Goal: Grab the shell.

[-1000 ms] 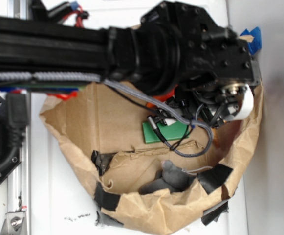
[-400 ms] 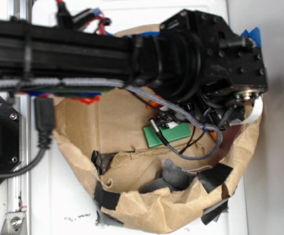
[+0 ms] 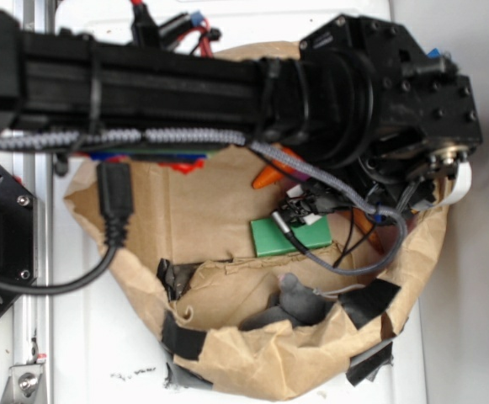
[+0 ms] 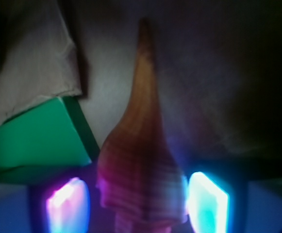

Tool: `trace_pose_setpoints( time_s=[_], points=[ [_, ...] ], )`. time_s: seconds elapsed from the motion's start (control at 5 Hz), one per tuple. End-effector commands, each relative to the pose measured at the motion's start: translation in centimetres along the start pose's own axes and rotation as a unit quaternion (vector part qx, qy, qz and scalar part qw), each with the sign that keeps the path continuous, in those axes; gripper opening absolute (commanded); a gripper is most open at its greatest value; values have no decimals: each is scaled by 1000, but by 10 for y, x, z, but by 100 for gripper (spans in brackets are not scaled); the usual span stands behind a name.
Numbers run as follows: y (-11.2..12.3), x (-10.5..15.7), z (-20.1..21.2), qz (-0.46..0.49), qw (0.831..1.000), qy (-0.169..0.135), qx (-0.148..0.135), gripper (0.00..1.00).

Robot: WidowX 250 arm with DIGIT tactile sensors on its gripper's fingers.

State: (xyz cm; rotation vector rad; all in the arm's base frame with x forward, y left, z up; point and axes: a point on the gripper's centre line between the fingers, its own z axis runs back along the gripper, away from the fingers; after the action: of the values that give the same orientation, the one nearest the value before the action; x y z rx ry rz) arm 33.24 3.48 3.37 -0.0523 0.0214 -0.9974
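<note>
In the wrist view the shell [image 4: 140, 160] lies lengthwise, tan-orange and ridged, its thin point aimed away from me. Its wide end sits between my two lit pads. The right pad [image 4: 207, 201] touches or nearly touches the shell. The left pad [image 4: 68, 208] stands a small gap away from it. My gripper [image 4: 138, 203] is open around the wide end. In the exterior view the black arm [image 3: 379, 101] reaches over the right side of the brown paper bag [image 3: 252, 362] and hides the fingers and most of the shell.
A green block [image 3: 290, 236] [image 4: 34, 141] lies just left of the shell. An orange carrot tip [image 3: 268, 178] shows under the arm. A grey soft toy [image 3: 299, 305] lies at the bag's front. Crumpled paper [image 4: 31, 73] rises at the far left, and cables [image 3: 362, 252] hang below the wrist.
The arm has shifted right in the picture over the bag, and the orange carrot tip has come into view beneath it. The green block has shifted slightly, and the grey toy has not moved.
</note>
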Motion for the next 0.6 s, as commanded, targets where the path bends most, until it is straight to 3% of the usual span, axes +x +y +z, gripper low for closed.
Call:
trace_pose_setpoints(
  time_s=[0.0, 0.4],
  points=[
    [1, 8, 8, -4, 1000, -13, 22, 0],
    [-1, 3, 19, 17, 999, -23, 26, 0]
  ],
)
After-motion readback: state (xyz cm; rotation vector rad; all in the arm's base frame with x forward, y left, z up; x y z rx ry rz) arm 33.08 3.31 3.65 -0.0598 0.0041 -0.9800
